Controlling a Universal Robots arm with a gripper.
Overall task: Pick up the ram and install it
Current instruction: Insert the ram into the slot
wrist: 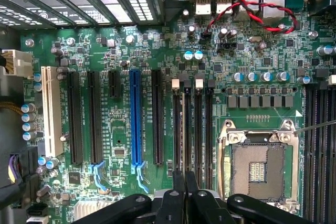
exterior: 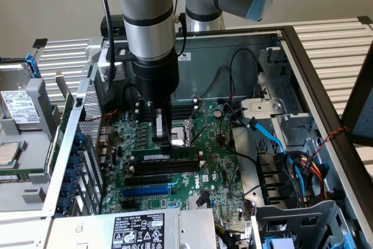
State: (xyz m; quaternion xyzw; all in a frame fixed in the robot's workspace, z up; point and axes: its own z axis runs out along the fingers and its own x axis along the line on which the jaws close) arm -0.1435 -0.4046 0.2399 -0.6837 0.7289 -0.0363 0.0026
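Green motherboard (exterior: pixel 217 164) below: narrowed black gripper (exterior: pixel 165 141) pinches long green white-labelled ram stick (exterior: pixel 178 155), six o'clock of silver socket (exterior: pixel 186 135); keep it upright, press evenly.

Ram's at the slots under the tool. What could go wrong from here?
1. The ram stands on edge in the tool over the black slots; I can't tell it is lined up, so pressing may jam or bend it.
2. The open CPU socket lies close beside those slots; a slip could hit it.

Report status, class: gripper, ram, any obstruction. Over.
Gripper shut on the ram. Ram upright at the black slots; seating unclear. No obstruction seen.
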